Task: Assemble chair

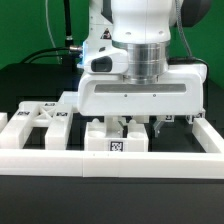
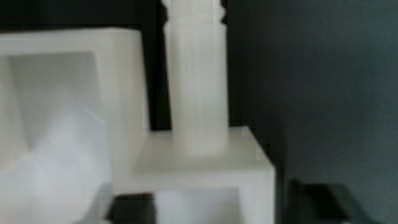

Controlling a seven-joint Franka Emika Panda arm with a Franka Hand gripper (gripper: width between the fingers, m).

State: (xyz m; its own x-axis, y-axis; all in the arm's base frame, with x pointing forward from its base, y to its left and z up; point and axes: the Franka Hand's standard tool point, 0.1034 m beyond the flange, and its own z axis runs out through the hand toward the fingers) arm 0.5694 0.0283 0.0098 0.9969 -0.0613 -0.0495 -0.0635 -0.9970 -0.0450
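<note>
The chair is in loose white pieces inside a white border rail. In the wrist view a white block (image 2: pixel 192 168) with a slim ribbed post (image 2: pixel 196 70) on it lies between my dark fingertips. One finger (image 2: pixel 128 205) stands at its side and the other (image 2: pixel 320 198) at its opposite side. My gripper (image 2: pixel 224 204) is closing on this block. In the exterior view the gripper (image 1: pixel 142 128) is lowered among the pieces, behind a tagged block (image 1: pixel 115 143). A hollow frame piece (image 2: pixel 71 90) lies right beside this block.
The white border rail (image 1: pixel 110 166) runs along the front and up the exterior view's right (image 1: pixel 207 140). More tagged chair pieces (image 1: pixel 40 118) lie at the exterior view's left, another (image 1: pixel 185 120) at its right. Cables (image 1: pixel 40 55) hang behind.
</note>
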